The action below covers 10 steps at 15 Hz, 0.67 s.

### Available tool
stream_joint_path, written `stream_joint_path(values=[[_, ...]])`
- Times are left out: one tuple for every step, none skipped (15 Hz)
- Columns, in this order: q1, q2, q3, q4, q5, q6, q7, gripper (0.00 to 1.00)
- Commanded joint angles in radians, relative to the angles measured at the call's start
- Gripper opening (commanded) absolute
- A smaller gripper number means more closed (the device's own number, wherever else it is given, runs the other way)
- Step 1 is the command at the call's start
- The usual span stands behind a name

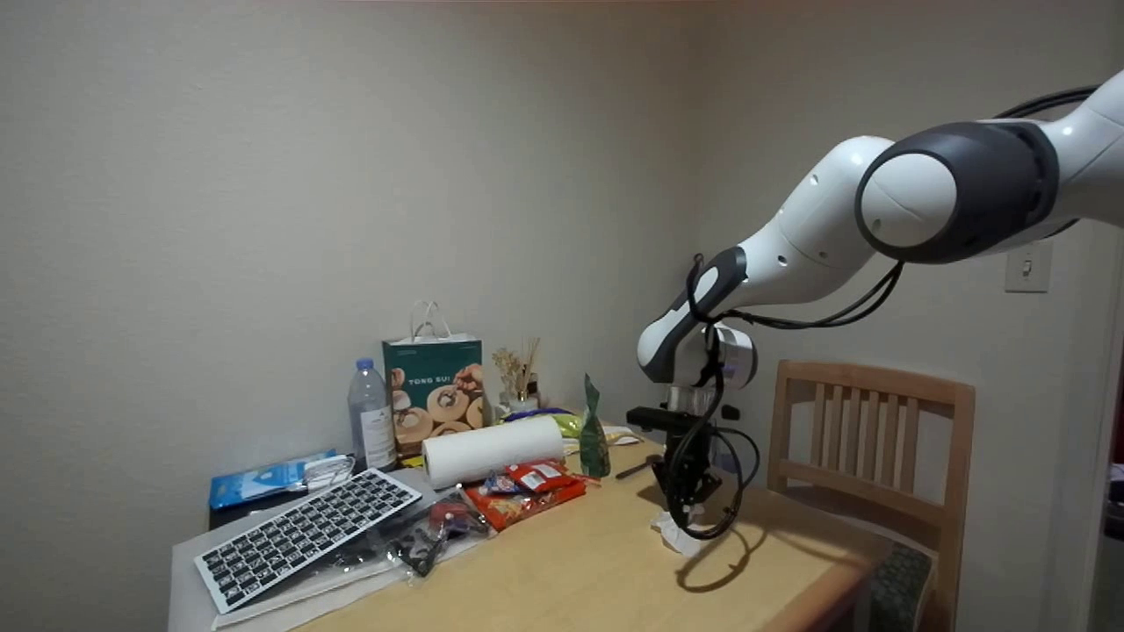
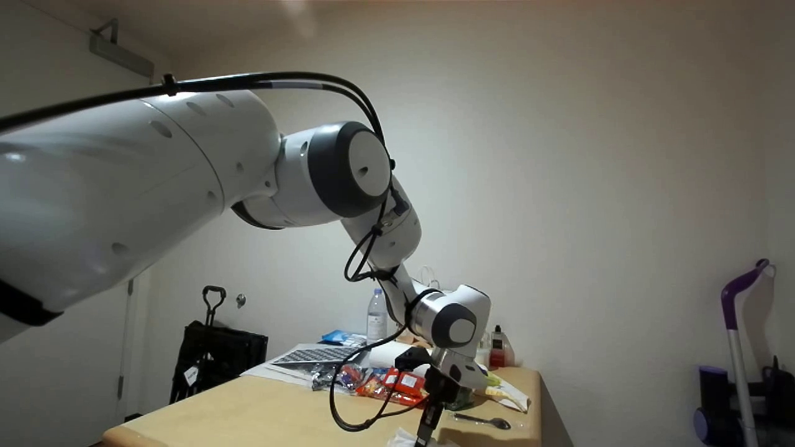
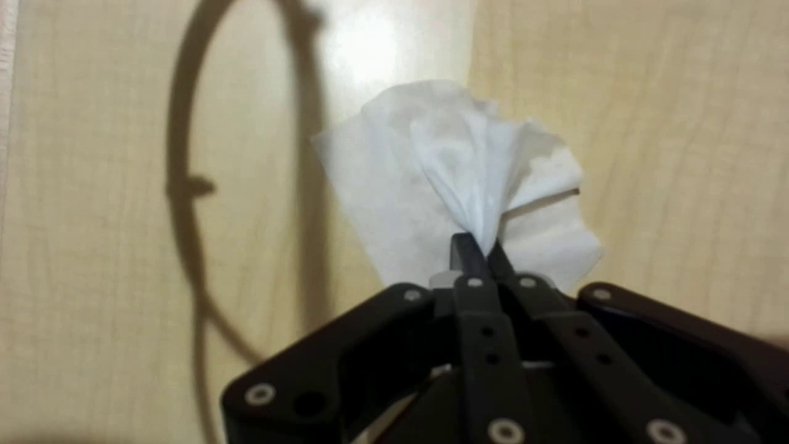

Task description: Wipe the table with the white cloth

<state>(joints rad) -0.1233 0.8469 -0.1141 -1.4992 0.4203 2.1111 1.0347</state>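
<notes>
The white cloth [image 3: 394, 191] is thin and crumpled, and it is spread in folds on the light wooden table [image 3: 690, 154] in the wrist view. My gripper [image 3: 484, 250] is shut on a pinched fold of it near its middle. In an exterior view the cloth [image 1: 674, 534] lies under the gripper [image 1: 695, 509] on the right part of the table [image 1: 562, 579]. In an exterior view the cloth [image 2: 404, 438] and the gripper [image 2: 424, 437] are partly cut off by the bottom edge.
A keyboard [image 1: 307, 535], red snack packets [image 1: 527, 493], a paper roll [image 1: 493, 449], a bottle [image 1: 372, 417], a paper bag [image 1: 435, 386] and a green pouch [image 1: 594, 439] stand or lie along the wall side. A black spoon [image 2: 484, 421] lies near the arm. A chair [image 1: 878, 439] stands beside the table.
</notes>
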Motion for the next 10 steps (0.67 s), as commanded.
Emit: stream_joint_path(values=[[-0.072,0.046,-0.017,0.086,0.051,0.019,0.074,0.00],[-0.091,0.056,-0.024,0.107,0.059,0.022,0.096,0.00],[-0.114,0.069,-0.027,0.129,0.068,0.019,0.115,0.00],[-0.132,0.081,-0.033,0.150,0.075,0.017,0.145,0.00],[-0.142,0.090,-0.042,0.165,0.075,0.014,0.186,0.00],[-0.139,0.098,-0.058,0.176,0.051,0.008,0.227,0.00],[-0.136,0.099,-0.063,0.179,0.030,0.006,0.243,0.00],[-0.156,0.083,-0.043,0.153,0.034,0.018,0.178,0.02],[-0.158,0.089,-0.047,0.161,0.032,0.018,0.194,0.02],[-0.157,0.094,-0.047,0.166,0.031,0.018,0.203,0.02]])
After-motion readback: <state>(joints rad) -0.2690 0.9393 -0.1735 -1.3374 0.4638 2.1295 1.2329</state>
